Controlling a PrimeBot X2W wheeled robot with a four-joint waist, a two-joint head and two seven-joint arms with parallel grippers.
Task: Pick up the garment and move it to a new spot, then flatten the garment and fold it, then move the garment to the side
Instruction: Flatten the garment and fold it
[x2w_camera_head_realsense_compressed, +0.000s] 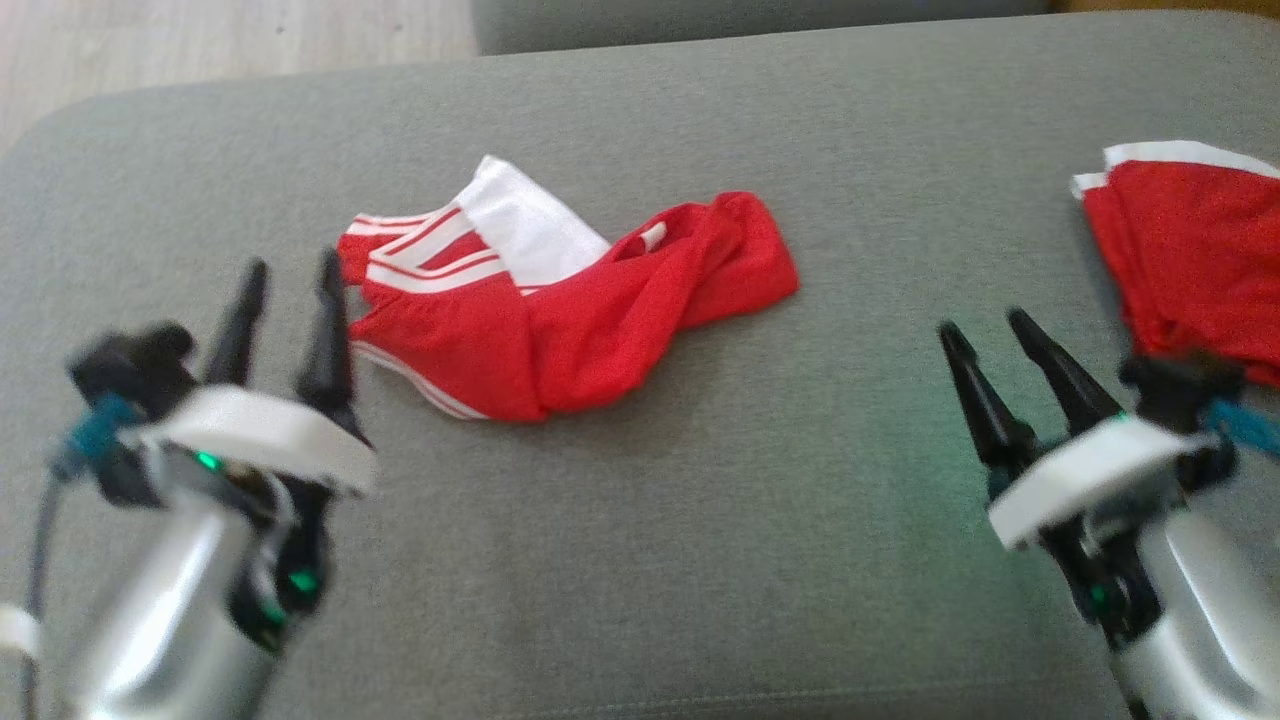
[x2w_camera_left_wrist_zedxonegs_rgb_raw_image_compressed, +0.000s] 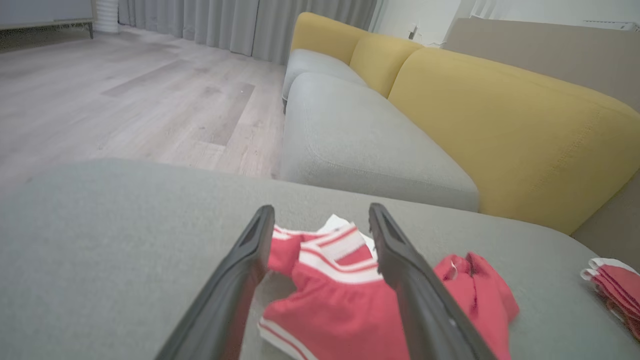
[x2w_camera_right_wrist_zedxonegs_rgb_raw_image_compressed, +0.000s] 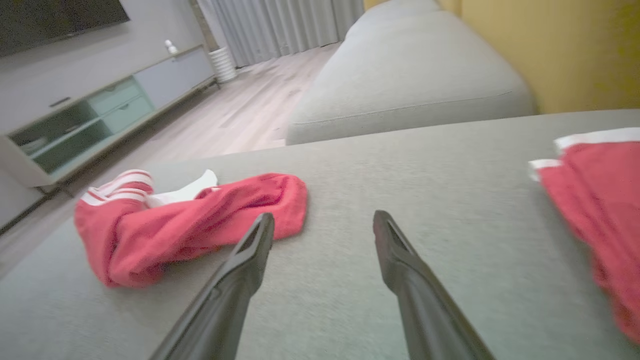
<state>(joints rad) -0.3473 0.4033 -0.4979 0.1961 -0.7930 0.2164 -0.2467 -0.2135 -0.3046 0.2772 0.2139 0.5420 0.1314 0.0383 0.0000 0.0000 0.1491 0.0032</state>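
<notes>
On the grey seat cushion (x2w_camera_head_realsense_compressed: 640, 560), the red shorts (x2w_camera_head_realsense_compressed: 590, 320) lie crumpled near the middle, with white stripes and a white panel showing at their left end. The left gripper (x2w_camera_head_realsense_compressed: 294, 262) hangs just beside that striped end, its two dark fingers spread apart and holding nothing; in the left wrist view the shorts (x2w_camera_left_wrist_zedxonegs_rgb_raw_image_compressed: 345, 295) show between the fingers. The right gripper (x2w_camera_head_realsense_compressed: 983, 323) is likewise spread wide and empty, over bare cushion well to the right of the shorts. A second red garment (x2w_camera_head_realsense_compressed: 1190, 260) with white trim lies at the cushion's right edge, near that gripper.
</notes>
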